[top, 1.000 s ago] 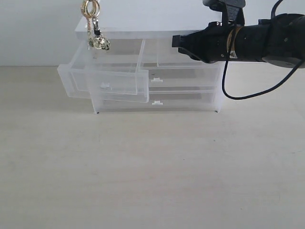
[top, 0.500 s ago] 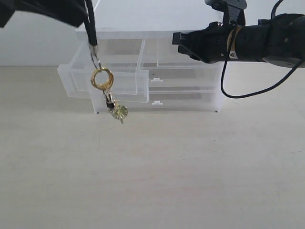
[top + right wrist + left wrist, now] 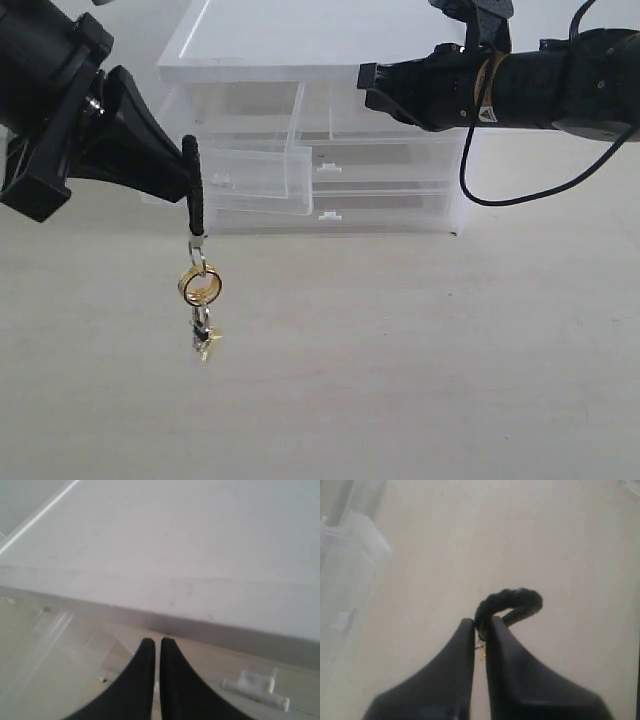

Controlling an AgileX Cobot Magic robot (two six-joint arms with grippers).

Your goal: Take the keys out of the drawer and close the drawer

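Hanging over the pale beige table top (image 3: 420, 360), toward seven o'clock in the exterior view, the keys (image 3: 202, 300) are a small bunch of gold-coloured metal rings with a little silver fob at the bottom. They dangle from a braided black loop strap (image 3: 194, 190). The lowest piece hangs clear of the table. The black left gripper (image 3: 188, 165) reaches in from nine o'clock and is clamped tight on the top of that strap. In the left wrist view the strap curls out from between its pressed-together fingers (image 3: 465, 645).

Farther back, toward eleven o'clock, the translucent white plastic half-width drawer (image 3: 255, 180) with its small white tab handle (image 3: 222, 180) stands open. It sticks out of the translucent white plastic cabinet (image 3: 300, 45) with its front slightly skewed. At one o'clock the black right gripper (image 3: 366, 88) hovers in front of the cabinet's upper right part. Its fingertips are drawn together with only a slit between them, and it grips nothing.
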